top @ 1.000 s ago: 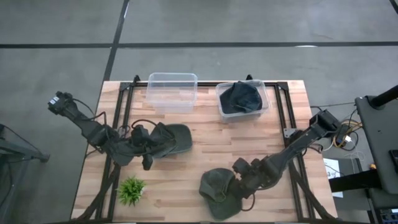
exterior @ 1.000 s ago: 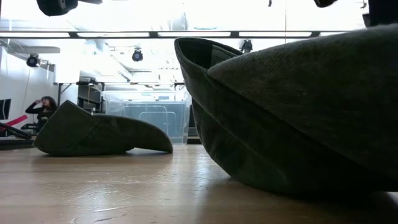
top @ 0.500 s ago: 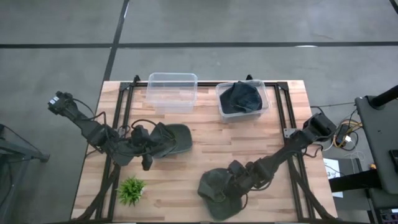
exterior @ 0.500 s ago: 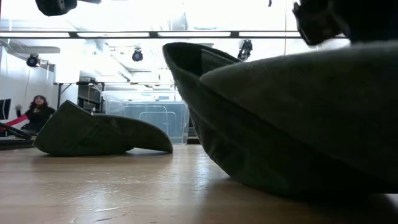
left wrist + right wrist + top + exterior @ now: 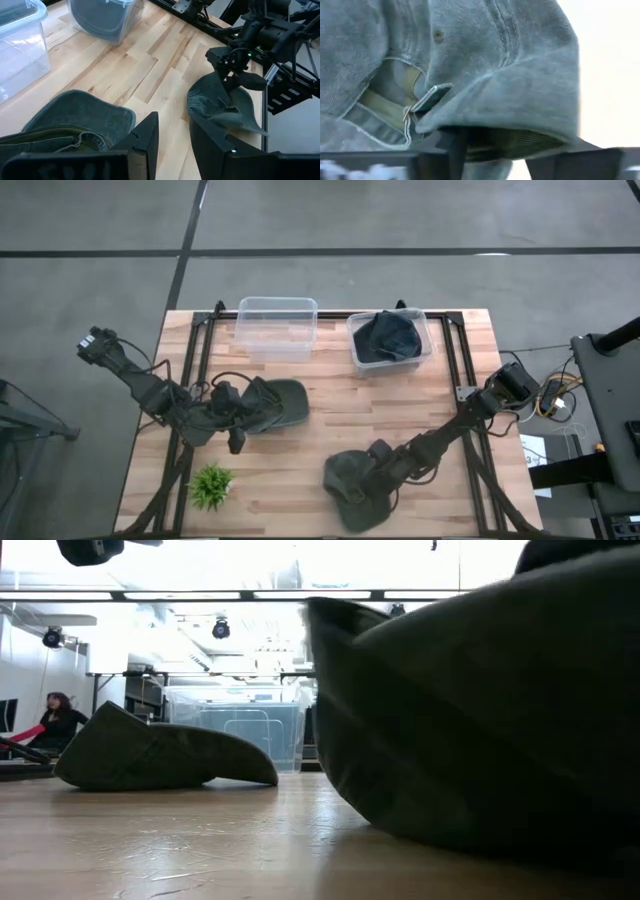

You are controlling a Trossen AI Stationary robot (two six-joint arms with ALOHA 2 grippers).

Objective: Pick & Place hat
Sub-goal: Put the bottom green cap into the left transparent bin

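Green cloth hats were at three places: one dark hat (image 5: 386, 337) already lay in the right bin (image 5: 425, 356), the left bin (image 5: 277, 327) was empty, and two waited on the table (image 5: 330, 415). The right gripper (image 5: 368, 478) stood at the near hat (image 5: 350, 485), fingers (image 5: 451, 145) astride its edge, partly open, grip not sure. The left gripper (image 5: 243, 412) was partly open over the other hat (image 5: 275, 404), holding nothing clearly.

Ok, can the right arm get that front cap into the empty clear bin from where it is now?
Probably yes. The right gripper is on the green cap, jaws straddling its edge. The empty clear bin sits far across the table; bare wood lies between. The left gripper, well above the other cap, sits just off that line.
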